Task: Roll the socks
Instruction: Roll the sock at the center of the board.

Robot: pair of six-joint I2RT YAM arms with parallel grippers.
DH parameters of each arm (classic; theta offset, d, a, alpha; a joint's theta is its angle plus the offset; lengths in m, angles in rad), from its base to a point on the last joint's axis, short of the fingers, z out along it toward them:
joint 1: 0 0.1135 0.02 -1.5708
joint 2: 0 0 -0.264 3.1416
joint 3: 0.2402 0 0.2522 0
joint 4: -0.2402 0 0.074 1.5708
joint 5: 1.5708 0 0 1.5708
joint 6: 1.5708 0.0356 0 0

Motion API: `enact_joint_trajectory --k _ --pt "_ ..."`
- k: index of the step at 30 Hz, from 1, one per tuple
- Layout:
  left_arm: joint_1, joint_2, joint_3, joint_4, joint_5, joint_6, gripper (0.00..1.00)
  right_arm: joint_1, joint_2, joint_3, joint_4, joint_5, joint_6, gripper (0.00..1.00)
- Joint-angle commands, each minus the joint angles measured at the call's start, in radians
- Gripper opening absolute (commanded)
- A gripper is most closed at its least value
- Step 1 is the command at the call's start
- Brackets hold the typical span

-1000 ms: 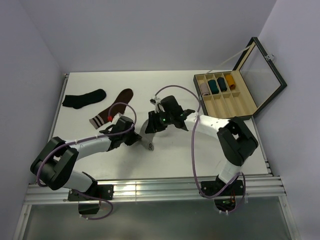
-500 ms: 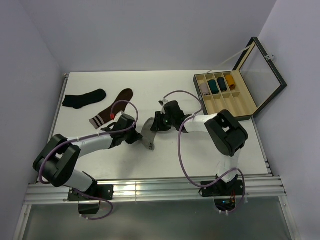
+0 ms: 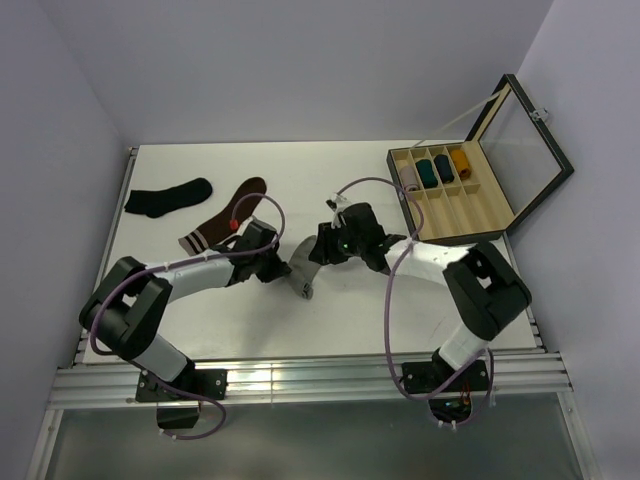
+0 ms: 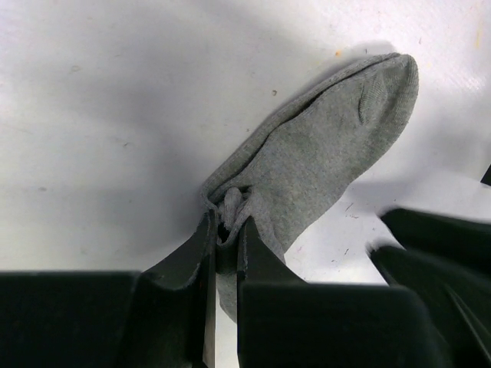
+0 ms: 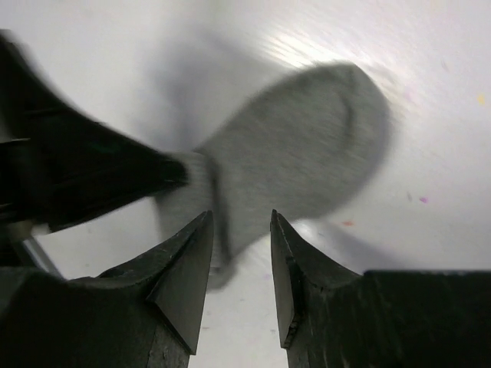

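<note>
Remote desk, all three views | Text, labels, brands, numbers, signs: none that I can read | Overhead view: any marking too small for me to make out | Wrist views: no lettering that I can read

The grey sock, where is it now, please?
In the top view, the grey sock lies centrally, pinched by the left gripper, the right gripper open beside it.

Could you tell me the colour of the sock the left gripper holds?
Light grey sock, clearest in the left wrist view.
</note>
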Motion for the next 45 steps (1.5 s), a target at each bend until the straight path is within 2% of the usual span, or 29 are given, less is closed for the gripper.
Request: enact_joint_trajectory --k 1,9,17,18,21,22,25,26,28,29,35,41,45 --pt "0.000 0.061 0.010 -0.112 0.002 0.061 0.00 0.044 -0.101 0.000 0.021 -0.007 -0.067 0.44" --pt "0.000 0.084 0.029 -0.127 0.011 0.075 0.00 0.116 -0.037 0.049 -0.019 -0.050 -0.067 0.44" --pt "0.000 0.093 0.042 -0.133 0.016 0.083 0.00 0.120 0.034 0.032 -0.013 -0.097 -0.060 0.43" --pt "0.000 0.098 0.043 -0.132 0.016 0.083 0.00 0.120 0.042 0.032 -0.014 -0.099 -0.060 0.42" --pt "0.000 0.093 0.042 -0.124 0.020 0.084 0.01 0.119 0.068 0.028 -0.010 -0.099 -0.053 0.26" --pt "0.000 0.090 0.039 -0.121 0.020 0.084 0.01 0.117 0.075 0.026 -0.010 -0.094 -0.038 0.15" --pt "0.000 0.063 0.020 -0.097 0.019 0.087 0.11 0.093 0.114 0.031 -0.014 -0.111 -0.004 0.02" --pt "0.000 0.056 0.007 -0.091 0.019 0.087 0.18 0.076 0.132 0.034 -0.022 -0.114 0.004 0.00" --pt "0.000 0.027 -0.006 -0.065 0.016 0.087 0.23 0.061 0.153 0.040 -0.034 -0.125 0.031 0.00" --pt "0.000 0.018 -0.021 -0.055 0.016 0.087 0.33 0.051 0.172 0.040 -0.034 -0.143 0.044 0.00" --pt "0.000 -0.051 -0.081 0.024 0.014 0.072 0.62 -0.021 0.230 0.051 -0.045 -0.232 0.099 0.00" --pt "0.001 -0.099 -0.156 0.106 0.022 0.037 0.66 -0.061 0.301 0.121 -0.105 -0.301 0.107 0.00" --pt "0.000 -0.109 -0.193 0.221 0.016 -0.012 0.67 -0.067 0.325 0.167 -0.151 -0.308 0.096 0.00"
